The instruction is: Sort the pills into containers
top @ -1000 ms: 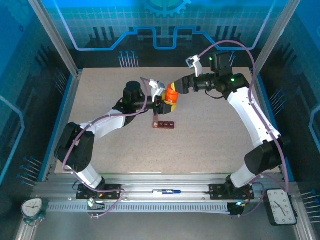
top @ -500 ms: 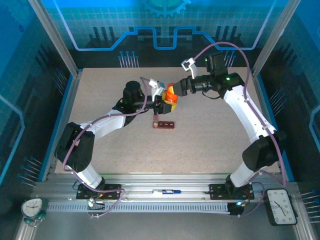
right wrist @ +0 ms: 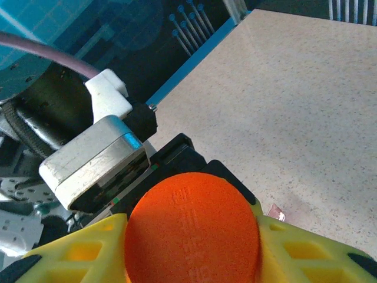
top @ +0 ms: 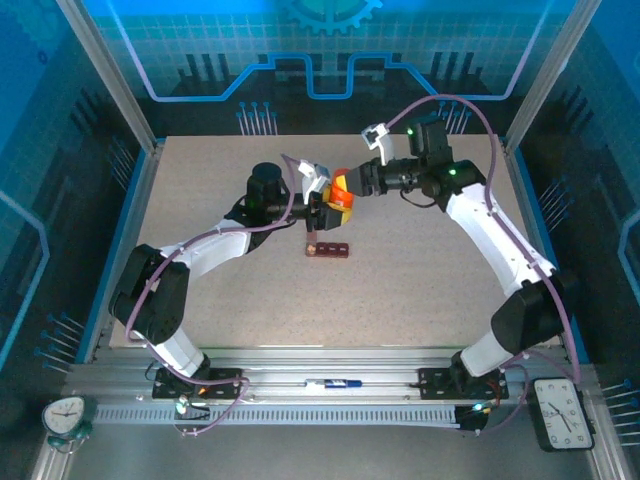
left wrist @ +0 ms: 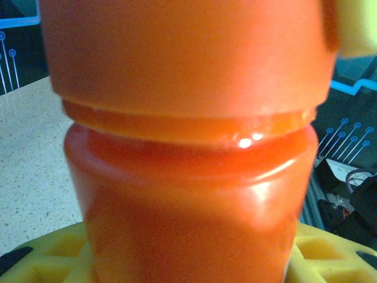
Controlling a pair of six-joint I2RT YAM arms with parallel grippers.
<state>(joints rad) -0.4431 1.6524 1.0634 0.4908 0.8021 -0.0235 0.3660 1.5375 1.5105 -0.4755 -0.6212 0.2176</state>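
Since a second ago, the right arm has swung left and brought the right gripper onto the top of the orange bottle. The bottle and the containers lie as before.

From the top external camera there are two arms, one bottle and one dark red-brown bar of containers. The bar lies on the counter just near of the bottle. The left gripper holds the bottle at mid-counter.

The left wrist camera gives the bottle's side: the body and its one cap. The left gripper's two yellow fingers are clamped on the body.

The right wrist camera shows the cap's round top end-on. The right gripper's two yellow fingers are pressed against either side of it.
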